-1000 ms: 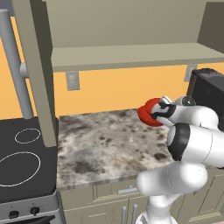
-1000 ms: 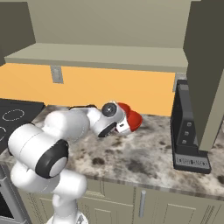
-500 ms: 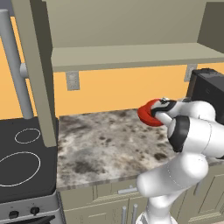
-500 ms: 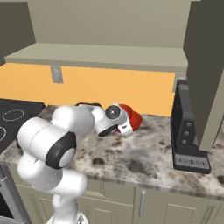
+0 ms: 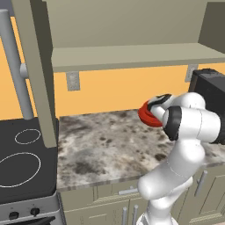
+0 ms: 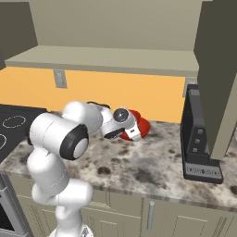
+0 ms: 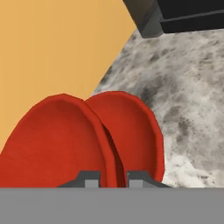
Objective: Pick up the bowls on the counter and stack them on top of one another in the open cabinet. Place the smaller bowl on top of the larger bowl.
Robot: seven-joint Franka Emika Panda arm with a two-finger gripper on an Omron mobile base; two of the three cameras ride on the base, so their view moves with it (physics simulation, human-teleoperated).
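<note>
My gripper (image 7: 113, 178) is shut on the rim of a red bowl (image 7: 57, 144), which stands tilted on edge by the orange back wall. A second red bowl (image 7: 135, 131) lies right behind it on the counter (image 7: 188, 109), partly covered. Which of the two is the wider one I cannot tell. In the left base view the gripper (image 5: 154, 107) holds the red bowl (image 5: 146, 116) just above the counter (image 5: 101, 145). From the right base view the bowl (image 6: 141, 125) shows beyond the gripper (image 6: 133, 133). The open cabinet's shelf (image 5: 132, 57) (image 6: 106, 60) runs above.
A black appliance (image 6: 199, 139) (image 5: 213, 88) stands on the counter right of the bowls. The black stovetop (image 5: 22, 162) lies to the left. The open cabinet door (image 5: 35, 66) hangs down over the counter's left end. Drawers and doors run below the counter's front edge.
The arm's elbow has swung up and around while the hand stayed by the wall. The held bowl has barely moved and the grip is the same.
</note>
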